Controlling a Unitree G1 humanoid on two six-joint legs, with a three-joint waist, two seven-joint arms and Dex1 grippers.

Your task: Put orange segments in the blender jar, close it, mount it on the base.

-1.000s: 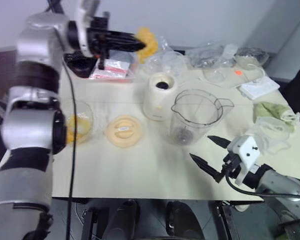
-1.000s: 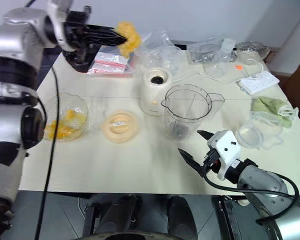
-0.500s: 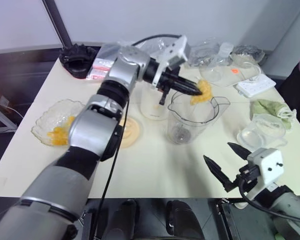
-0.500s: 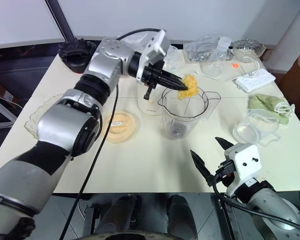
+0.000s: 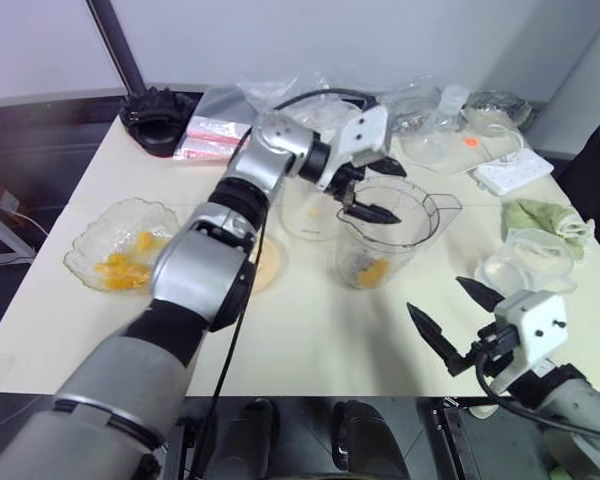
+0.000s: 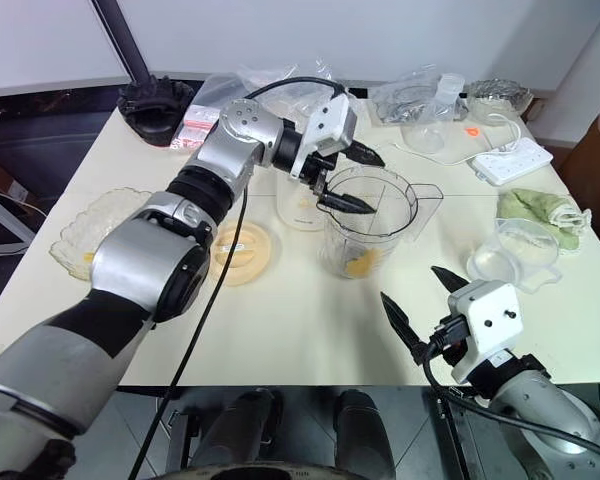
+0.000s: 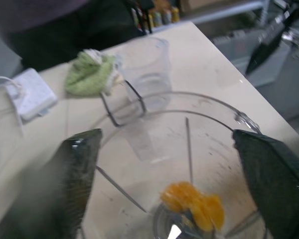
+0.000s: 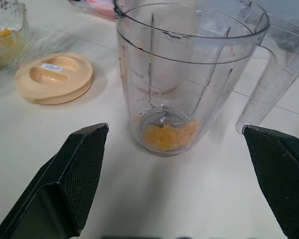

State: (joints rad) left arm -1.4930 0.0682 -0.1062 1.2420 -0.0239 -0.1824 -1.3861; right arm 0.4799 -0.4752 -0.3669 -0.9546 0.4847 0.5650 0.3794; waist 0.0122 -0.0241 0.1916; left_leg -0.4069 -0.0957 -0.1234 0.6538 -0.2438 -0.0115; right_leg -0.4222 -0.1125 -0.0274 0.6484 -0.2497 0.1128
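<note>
Now, by item:
Left fingers point(image 5: 378, 190): spread wide over the blender jar point(image 5: 398, 250) mouth, empty.
Right fingers point(image 5: 450, 318): wide apart, empty, near desk point(image 5: 310, 330) front edge.
Orange segments point(image 8: 165, 137): at jar bottom.
Base point(image 5: 298, 212): beside jar.

Orange segments point(image 8: 165, 136) lie in the blender jar point(image 5: 388, 232), right of the base point(image 6: 298, 208).
</note>
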